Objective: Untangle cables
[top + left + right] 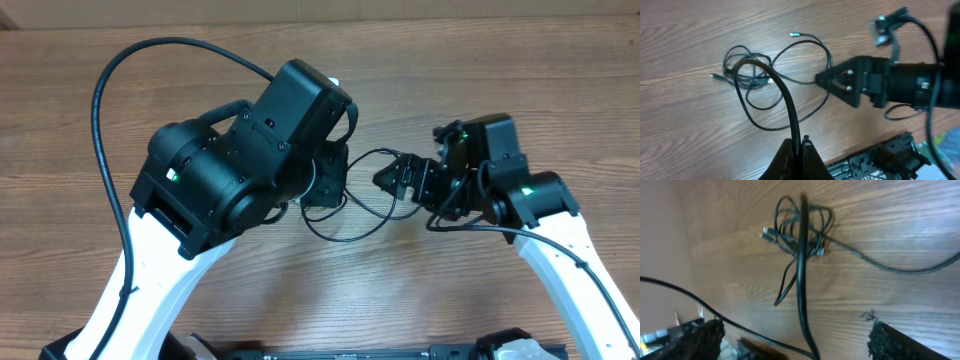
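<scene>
The thin black cables (747, 75) lie in a loose tangle on the wooden table, with one plug end (795, 34) stretched away from it. My left gripper (801, 150) is shut on one cable strand (790, 115) that rises from the tangle. From overhead, the left gripper (325, 188) is mostly hidden under its arm, and cable loops (350, 228) show beside it. My right gripper (385, 178) faces the left one across the loops. In the right wrist view, the right gripper (795, 330) stands wide open, a strand (801, 280) runs between its fingers untouched, and the tangle (800, 230) lies beyond.
The left arm's thick black cable (100, 100) arcs over the table's left side. Black equipment (400, 352) lies along the front edge, also seen in the left wrist view (880, 155). Bare wooden table (520, 60) lies at the back right.
</scene>
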You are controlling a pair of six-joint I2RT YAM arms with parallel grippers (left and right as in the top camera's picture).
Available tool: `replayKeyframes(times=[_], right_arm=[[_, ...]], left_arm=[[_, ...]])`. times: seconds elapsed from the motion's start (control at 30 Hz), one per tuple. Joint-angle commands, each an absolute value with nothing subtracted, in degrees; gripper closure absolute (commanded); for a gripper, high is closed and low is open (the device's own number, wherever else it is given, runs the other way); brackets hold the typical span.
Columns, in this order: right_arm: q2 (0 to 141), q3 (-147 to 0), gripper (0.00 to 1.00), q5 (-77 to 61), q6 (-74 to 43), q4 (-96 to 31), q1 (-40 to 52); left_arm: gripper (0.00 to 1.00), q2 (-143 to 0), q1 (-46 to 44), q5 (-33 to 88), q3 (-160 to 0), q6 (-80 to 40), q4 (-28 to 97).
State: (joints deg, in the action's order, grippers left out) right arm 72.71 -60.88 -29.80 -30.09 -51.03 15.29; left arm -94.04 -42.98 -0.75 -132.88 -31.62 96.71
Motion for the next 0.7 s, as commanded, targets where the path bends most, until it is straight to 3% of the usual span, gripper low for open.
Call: replayKeyframes(times=[0.0,0.1,0.33,0.43,0.67], right_arm=[[74.1,-62.6,0.20,-29.8,-29.7,-51.1,16.4],[74.8,-62.6,0.35,-27.9,-30.0,-51.4,16.4],[74.8,-62.6,0.85,-27.0,-30.0,-51.3,16.4],[74.8,-62.6,0.96,-27.1,-30.0,-51.6,16.4],[74.8,-62.6,0.96,-27.0,-30.0,-51.7,16.4]], left_arm=[[0.96,-93.4,-42.8,2.5,-132.7,-32.3,96.8],[0.96,-93.5,-42.8,2.6,-132.7,-32.3,96.8],[0.95,-93.5,-42.8,2.6,-132.7,-32.4,96.8],[0.96,-93.5,-42.8,2.5,-132.6,-32.4,96.8],[0.94,-93.5,-42.8,2.6,-132.6,-32.3,96.8]])
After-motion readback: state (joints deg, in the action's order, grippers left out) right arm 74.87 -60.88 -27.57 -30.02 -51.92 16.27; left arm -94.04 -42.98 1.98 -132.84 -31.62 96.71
